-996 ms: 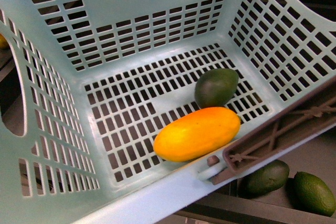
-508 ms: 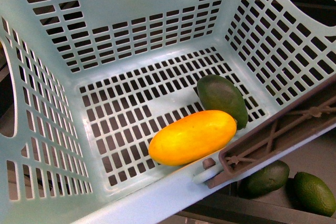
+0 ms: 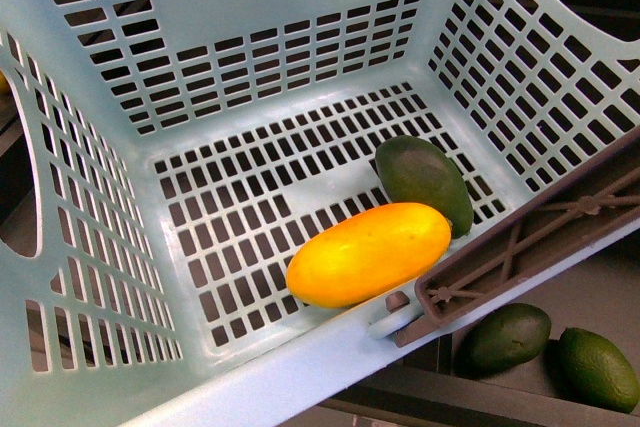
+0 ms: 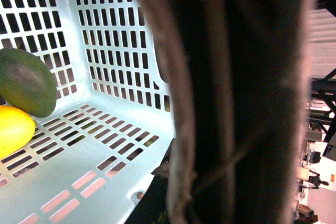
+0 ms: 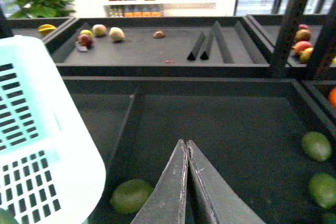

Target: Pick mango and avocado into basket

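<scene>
While the turquoise basket (image 3: 300, 37) fills nearly the whole front view, tipped so one looks down onto its slotted floor, the mango (image 3: 368, 253) lies inside it along the near wall, yellow-orange and smooth. The dark avocado (image 3: 424, 184) rests on the floor right behind the mango, touching its end, close to the corner where the brown handle (image 3: 520, 247) crosses the rim. Outside the basket, below the handle, two loose green avocados (image 3: 505, 337) sit side by side on the dark shelf. From the left wrist the same avocado (image 4: 25, 81) and a sliver of mango (image 4: 13, 129) show against the basket's pale wall (image 4: 115, 51); a broad dark brown bar, very close and blurred, covers the middle of that picture, and I cannot tell how the left pincer stands. The right gripper (image 5: 187, 148) hangs over a dark produce bin beside the basket's corner (image 5: 42, 129), its two fingers pressed together with nothing between them, a pale green avocado (image 5: 131, 195) lying just beside them.
</scene>
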